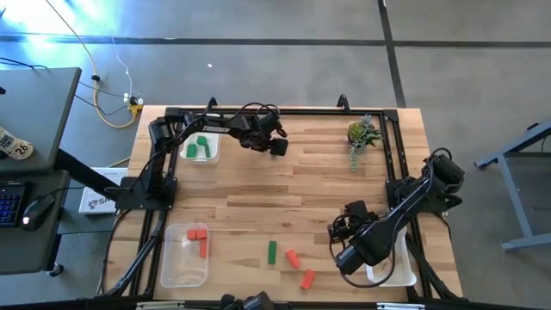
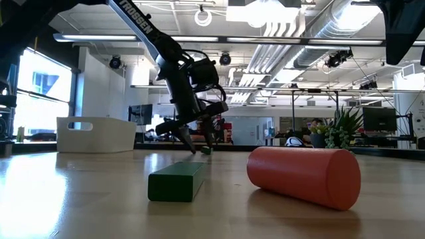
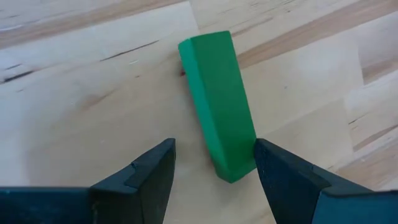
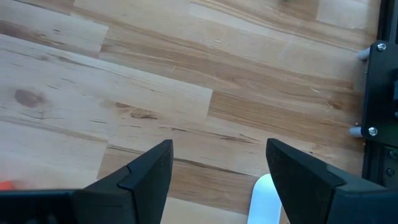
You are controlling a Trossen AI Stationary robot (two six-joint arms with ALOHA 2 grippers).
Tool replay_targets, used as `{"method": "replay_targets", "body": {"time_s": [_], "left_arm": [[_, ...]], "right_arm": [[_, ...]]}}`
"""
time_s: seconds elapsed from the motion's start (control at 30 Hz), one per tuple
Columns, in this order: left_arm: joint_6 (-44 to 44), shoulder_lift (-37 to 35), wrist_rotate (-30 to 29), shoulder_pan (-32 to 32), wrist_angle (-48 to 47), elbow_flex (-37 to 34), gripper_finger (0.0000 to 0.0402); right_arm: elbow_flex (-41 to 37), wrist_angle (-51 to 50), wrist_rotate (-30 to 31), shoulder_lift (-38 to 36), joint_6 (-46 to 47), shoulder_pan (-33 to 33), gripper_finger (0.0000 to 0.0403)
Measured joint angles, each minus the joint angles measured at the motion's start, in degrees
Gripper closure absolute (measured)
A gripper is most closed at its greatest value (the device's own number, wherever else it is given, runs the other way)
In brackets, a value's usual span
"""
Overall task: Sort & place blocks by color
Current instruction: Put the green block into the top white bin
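The left gripper (image 3: pixel 211 171) is hanging with its fingers spread wide around a small green wooden bar block (image 3: pixel 219 102) lying on the wooden table (image 1: pixel 293 185), near the clear tray holding green blocks (image 1: pixel 201 148). It looks light, hard and smooth, so pinching its long flat sides seems best. In the high view the gripper is hiding this block. The right gripper (image 4: pixel 217 180) is waiting open and empty.

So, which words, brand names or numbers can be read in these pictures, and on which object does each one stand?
"TROSSEN": white letters on the dark left robot arm, low view.
"26": on a small white tag on the dark desk, high view.
White box beside the wooden table: dark print, too small to read.
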Motion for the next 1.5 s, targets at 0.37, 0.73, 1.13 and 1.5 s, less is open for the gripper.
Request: {"method": "replay_targets", "body": {"time_s": [0.37,0.73,1.13,1.5], "left_arm": [[1.3,0.0,-0.8,-0.2,-3.6,1.2,0.0195],[1.9,0.3,-5.2,-2.0,-3.2,5.1,0.0195],[1.1,3.4,-3.2,-1.3,-3.4,5.4,0.0195],[5.8,3.4,-5.5,-1.6,-3.9,5.4,0.0198]], "right_arm": [[0.0,-0.1,1.4,0.0,0.0,0.0,0.0158],[0.0,-0.2,1.5,0.0,0.3,0.0,0.0158],[0.0,-0.2,1.5,0.0,0.4,0.0,0.0158],[0.0,-0.8,1.5,0.0,0.4,0.0,0.0158]]}}
